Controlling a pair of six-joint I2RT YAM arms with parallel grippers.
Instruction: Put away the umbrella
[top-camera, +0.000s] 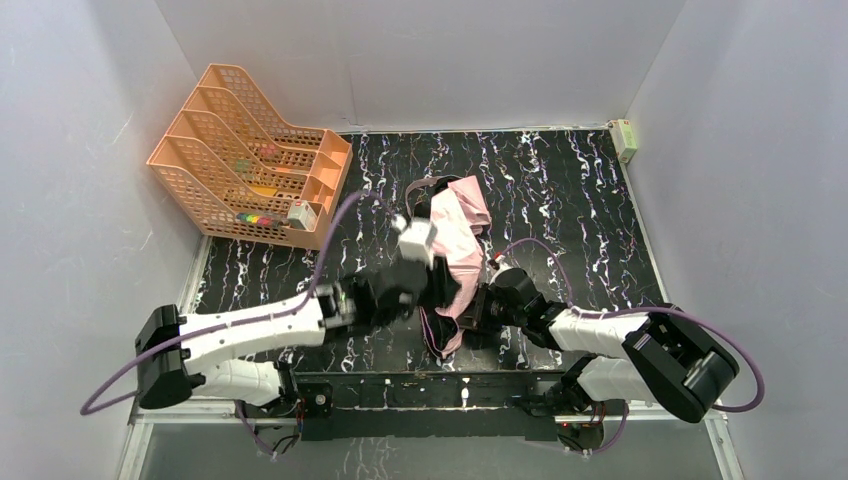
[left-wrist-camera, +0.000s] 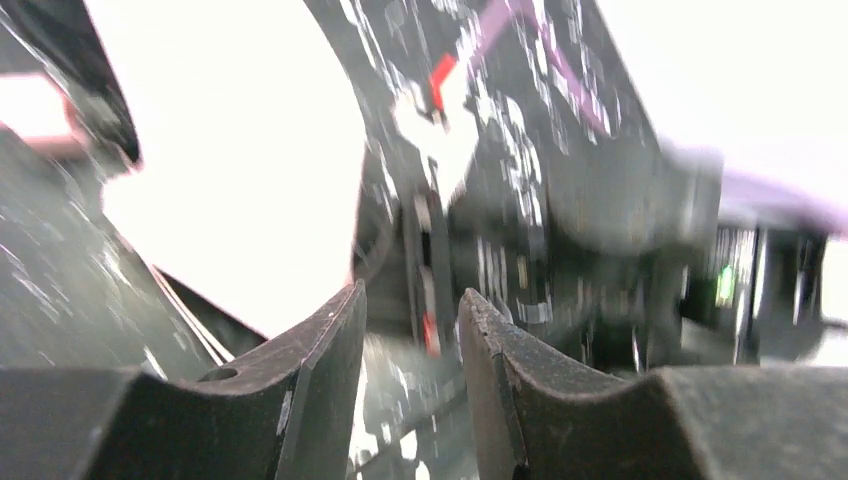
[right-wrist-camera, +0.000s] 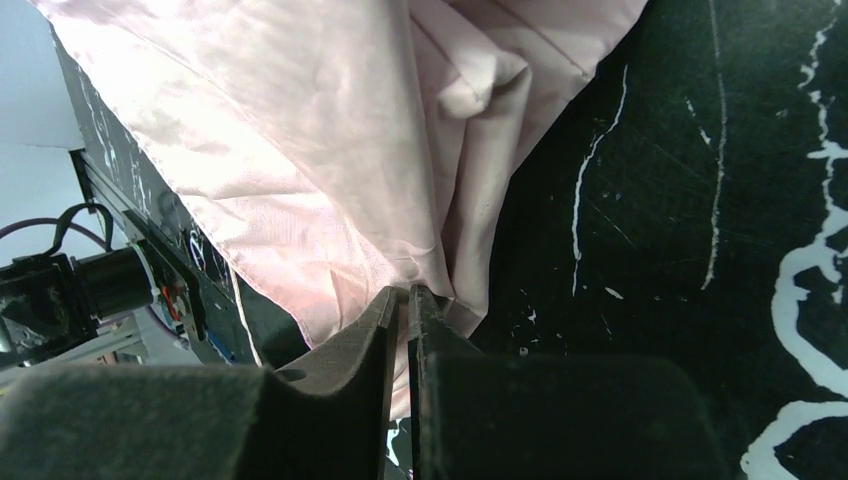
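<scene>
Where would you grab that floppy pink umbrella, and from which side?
The umbrella lies collapsed and limp, so probably pinch its loose fabric edge at the near end, coming in low from the right. That thin fold fits between narrow fingers, as the right claw, shut on it, shows.

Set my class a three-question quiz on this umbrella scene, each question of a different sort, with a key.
1. True or false: the right gripper is shut on the umbrella.
2. Where on the table does the orange rack stand in the top view? A back left, B back right, C front right.
3. Fill in: the tabletop is black with ___ streaks.
Key: 1 true; 2 A; 3 white.
</scene>
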